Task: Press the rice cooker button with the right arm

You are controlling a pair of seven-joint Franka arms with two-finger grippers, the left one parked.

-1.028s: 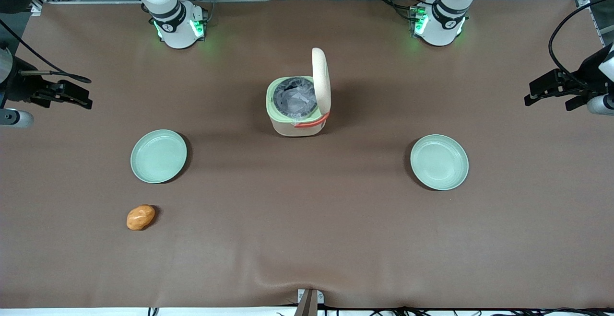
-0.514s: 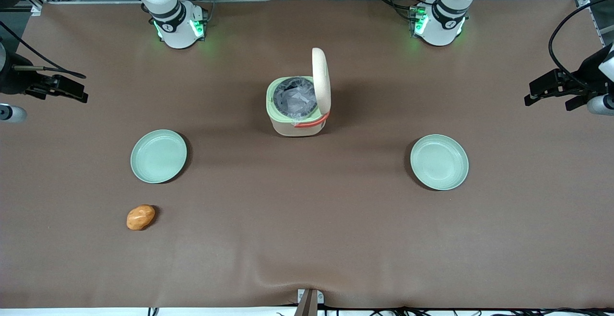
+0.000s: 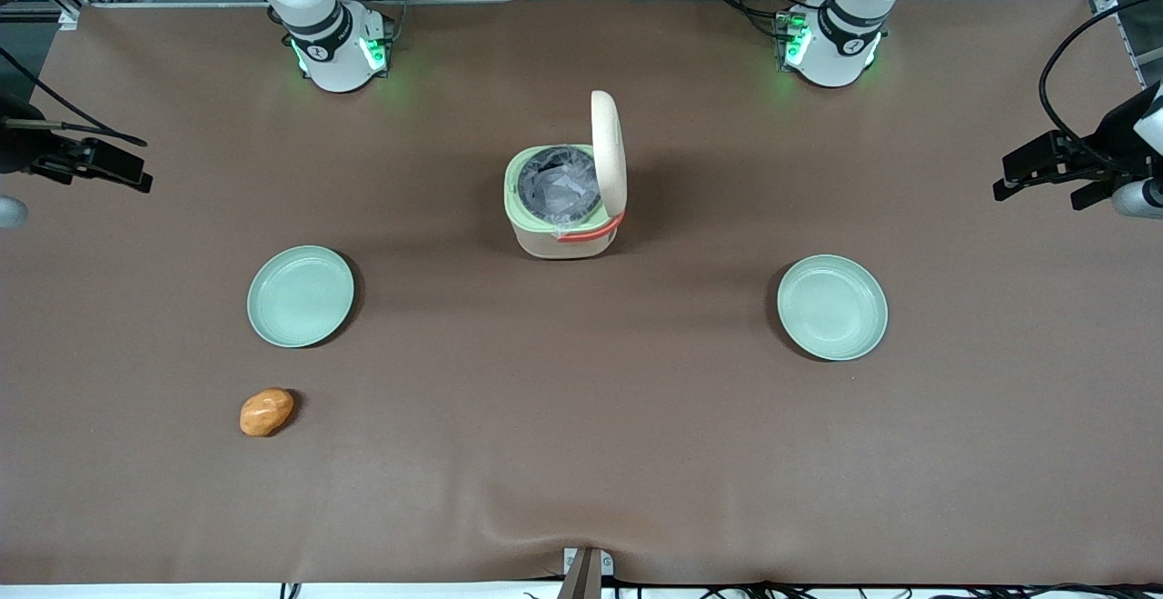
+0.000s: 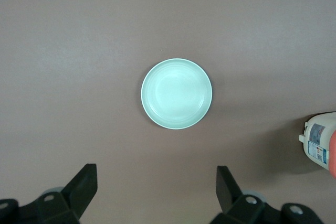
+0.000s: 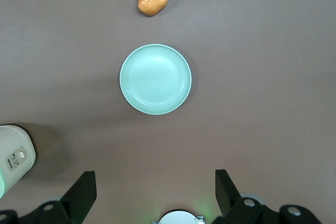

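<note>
Table [image 3: 581, 454]: a wide surface covered by a brown mat is seen in the front view; a small ripple is noted in the mat at the edge nearest the front camera.
Right arm [image 3: 318, 26]: its white base with green lights is mounted at the table edge farthest from the front camera, toward the working arm's end.
Gripper [image 3: 136, 176]: the black gripper is held high above the working arm's end of the table, well apart from the cooker. In the right wrist view the gripper [image 5: 152, 192] is seen with its fingers [image 5: 84, 187] spread wide, nothing being held between them.
Rice cooker [image 3: 563, 208]: it is set near the middle of the table, between the two arm bases and nearer to the front camera than they are. Its cream lid [image 3: 609, 154] is raised upright, so the dark inner pot [image 3: 559, 185], the pale green rim and the orange-red strap handle [image 3: 591, 231] are exposed. One corner of the cooker [image 5: 16, 161], with small buttons on a panel, is caught in the right wrist view.
Plates: one pale green plate [image 3: 301, 296] lies toward the working arm's end, another plate [image 3: 832, 307] toward the parked arm's end; both are nearer to the front camera than the cooker and well apart from it.
Potato [image 3: 266, 412]: an orange-brown potato lies near the first plate, nearer to the front camera, without touching it.
</note>
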